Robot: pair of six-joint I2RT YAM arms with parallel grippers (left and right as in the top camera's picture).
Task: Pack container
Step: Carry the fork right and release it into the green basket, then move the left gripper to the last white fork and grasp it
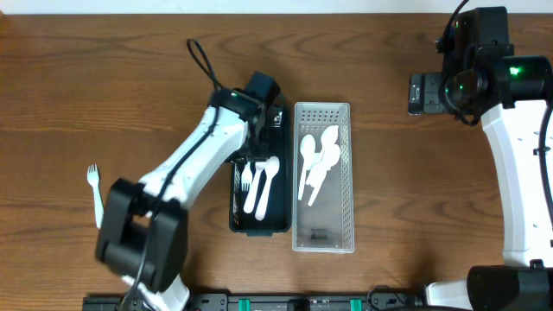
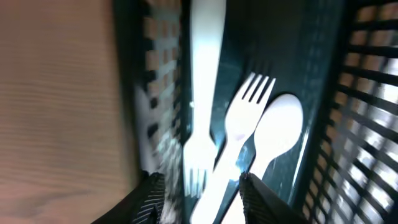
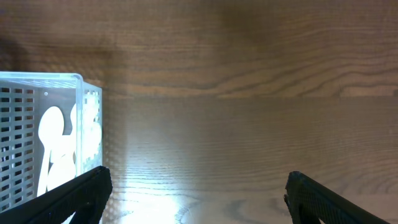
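Forks (image 2: 245, 109) lie in the black basket (image 1: 258, 228) — left gripper (image 2: 200, 183) parted above them, right gripper (image 3: 198, 180) gaping at two o'clock.

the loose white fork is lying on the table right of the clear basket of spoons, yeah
No. The loose white fork lies on the table left of the black basket, on the far side from the clear basket of spoons. The overhead view shows it.
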